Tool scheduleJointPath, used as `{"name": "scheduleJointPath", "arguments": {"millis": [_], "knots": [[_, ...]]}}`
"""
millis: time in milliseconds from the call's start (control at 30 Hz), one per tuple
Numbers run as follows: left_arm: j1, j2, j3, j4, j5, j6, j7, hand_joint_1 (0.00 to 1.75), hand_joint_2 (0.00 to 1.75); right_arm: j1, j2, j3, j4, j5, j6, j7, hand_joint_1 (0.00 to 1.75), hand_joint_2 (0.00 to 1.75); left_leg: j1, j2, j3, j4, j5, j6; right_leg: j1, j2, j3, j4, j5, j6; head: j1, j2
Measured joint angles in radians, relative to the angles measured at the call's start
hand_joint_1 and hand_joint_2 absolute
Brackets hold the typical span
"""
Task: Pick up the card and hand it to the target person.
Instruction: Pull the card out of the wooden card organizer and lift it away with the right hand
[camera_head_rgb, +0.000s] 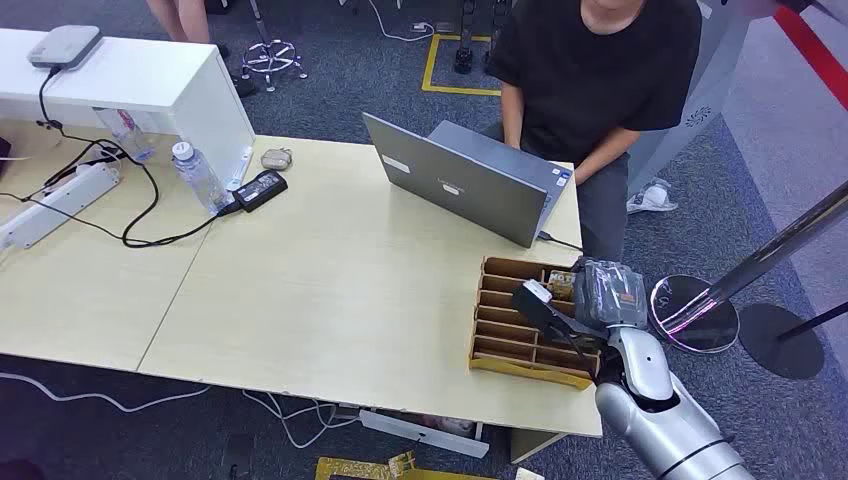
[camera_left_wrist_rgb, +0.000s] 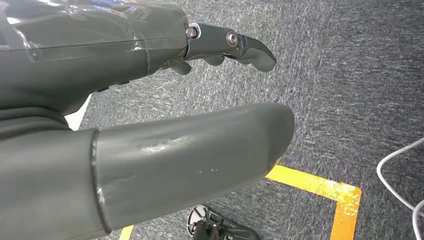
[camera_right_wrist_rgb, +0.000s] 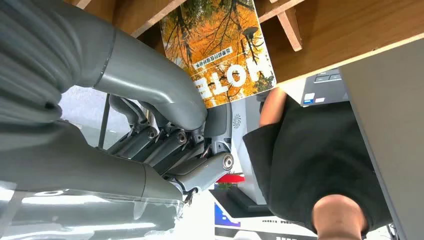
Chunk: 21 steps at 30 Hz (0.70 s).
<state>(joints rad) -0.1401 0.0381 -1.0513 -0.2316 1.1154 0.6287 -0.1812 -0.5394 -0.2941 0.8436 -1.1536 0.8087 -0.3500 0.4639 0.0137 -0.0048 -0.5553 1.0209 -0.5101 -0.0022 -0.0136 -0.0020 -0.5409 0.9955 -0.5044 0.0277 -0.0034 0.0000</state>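
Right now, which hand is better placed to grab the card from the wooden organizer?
The right. The right hand hovers over the wooden organizer, and its wrist view shows the orange card close by its thumb. The left hand hangs over the carpet, away from the table.

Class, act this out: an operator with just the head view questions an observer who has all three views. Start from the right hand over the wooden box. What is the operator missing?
Operator: In my head view the right hand covers part of the box. Is there a card under it?
Observer: Yes. The right wrist view shows a card printed with orange leaves, sitting between the box's wooden dividers.
Operator: Am I holding it?
Observer: The thumb lies against the card's edge, but I cannot tell whether the fingers behind it have closed on the card.
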Motion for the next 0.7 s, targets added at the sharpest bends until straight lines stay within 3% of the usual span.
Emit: {"name": "scheduleJointPath", "arguments": {"millis": [233, 467, 700], "knots": [[0.0, 0.0, -0.006, 0.0, 0.0, 0.0, 0.0, 0.0, 0.0, 0.0, 0.0, 0.0, 0.0, -0.003, -0.001, 0.0, 1.59, 1.75, 0.0, 0.0, 0.0, 0.0, 0.0, 0.0, 0.0, 0.0, 0.0, 0.0, 0.0, 0.0, 0.0, 0.0], [0.0, 0.0, -0.011, 0.0, 0.0, 0.0, 0.0, 0.0, 0.0, 0.0, 0.0, 0.0, 0.0, -0.008, -0.007, 0.0, 1.75, 1.75, 0.0, 0.0, 0.0, 0.0, 0.0, 0.0, 0.0, 0.0, 0.0, 0.0, 0.0, 0.0, 0.0, 0.0], [0.0, -0.001, -0.017, 0.0, 0.001, 0.0, -0.003, 0.0, 0.0, 0.0, -0.002, -0.007, -0.005, -0.019, -0.044, 0.003, 1.75, 1.75, 0.0, 0.0, 0.0, 0.0, 0.0, 0.0, 0.0, 0.0, 0.0, 0.0, 0.0, 0.0, 0.0, 0.0]]}}
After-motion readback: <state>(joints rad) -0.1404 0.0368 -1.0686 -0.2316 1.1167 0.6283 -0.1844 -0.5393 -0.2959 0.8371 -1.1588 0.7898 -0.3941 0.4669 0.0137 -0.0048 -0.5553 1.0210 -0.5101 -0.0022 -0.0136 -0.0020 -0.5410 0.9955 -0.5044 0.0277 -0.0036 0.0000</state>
